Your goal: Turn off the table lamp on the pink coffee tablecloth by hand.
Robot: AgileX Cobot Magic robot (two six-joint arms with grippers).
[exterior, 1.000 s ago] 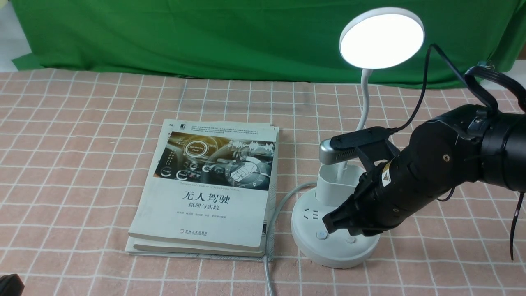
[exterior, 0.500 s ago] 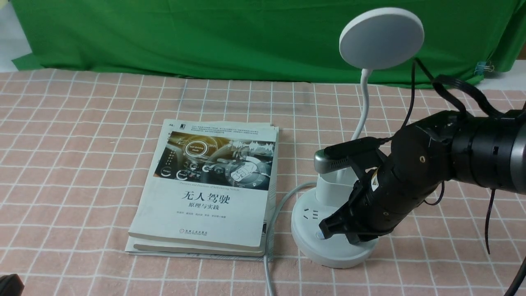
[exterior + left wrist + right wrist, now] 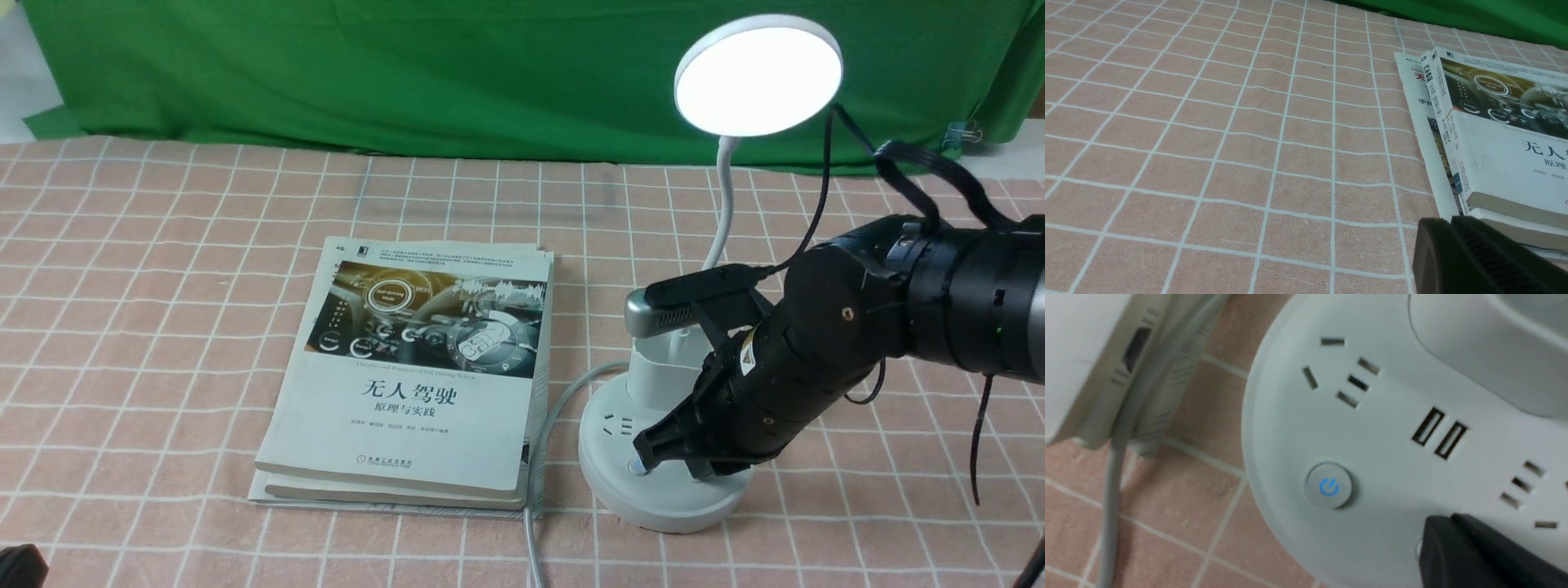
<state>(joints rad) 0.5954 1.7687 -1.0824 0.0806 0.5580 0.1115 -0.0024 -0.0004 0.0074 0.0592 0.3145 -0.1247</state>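
The white table lamp stands on the pink coffee tablecloth [image 3: 163,286]; its disc head [image 3: 758,75] is lit. My right gripper [image 3: 651,454], the hand, is shut and empty, its tip down on the lamp's round base [image 3: 665,494]. In the right wrist view the shut tip [image 3: 1447,527] rests on the base beside the blue-lit power button [image 3: 1329,486] and covers most of a second button [image 3: 1417,550]. My left gripper [image 3: 1449,223] is shut and empty, over the cloth near the books.
Three stacked books [image 3: 416,367] lie left of the lamp base, also seen in the left wrist view [image 3: 1502,134]. The lamp's grey cable [image 3: 535,523] runs along their right edge toward the front. A green backdrop [image 3: 408,73] hangs behind.
The lamp was lit a second ago, dark half a second ago, and is lit again now. My right gripper dropped onto the base and has risen slightly.
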